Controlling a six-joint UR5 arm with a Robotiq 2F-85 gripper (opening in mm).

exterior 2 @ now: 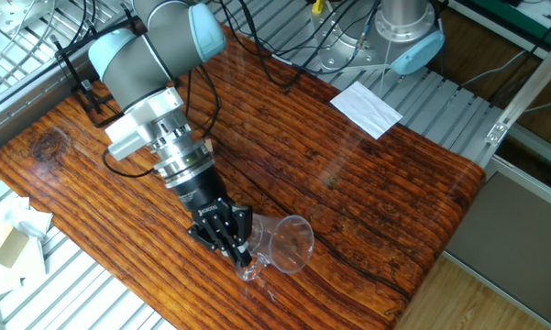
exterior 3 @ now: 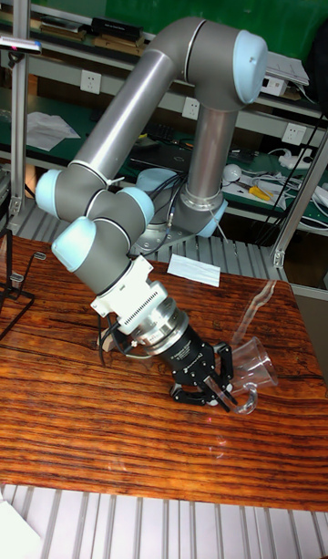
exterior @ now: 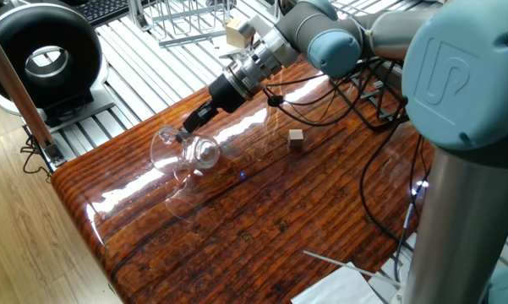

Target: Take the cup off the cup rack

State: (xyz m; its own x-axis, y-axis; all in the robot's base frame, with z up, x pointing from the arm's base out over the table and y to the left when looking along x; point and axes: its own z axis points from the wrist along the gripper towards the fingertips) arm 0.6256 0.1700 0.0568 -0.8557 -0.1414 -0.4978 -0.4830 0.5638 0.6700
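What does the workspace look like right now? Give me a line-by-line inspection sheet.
Surface: glossy wooden table, set on a slatted metal bench.
Job's things: the cup is tilted, mouth pointing away from the arm, close above the table; the cup rack stands far back at the table's edge, apart from it.
Clutter: small wooden cube; white paper sheet.
Grippers: the gripper is closed on the cup's handle.
Cables: black cables trail over the table near the arm's base.
Surroundings: black ring-shaped device and a silver wire frame on the bench; shelving behind in the tall view.
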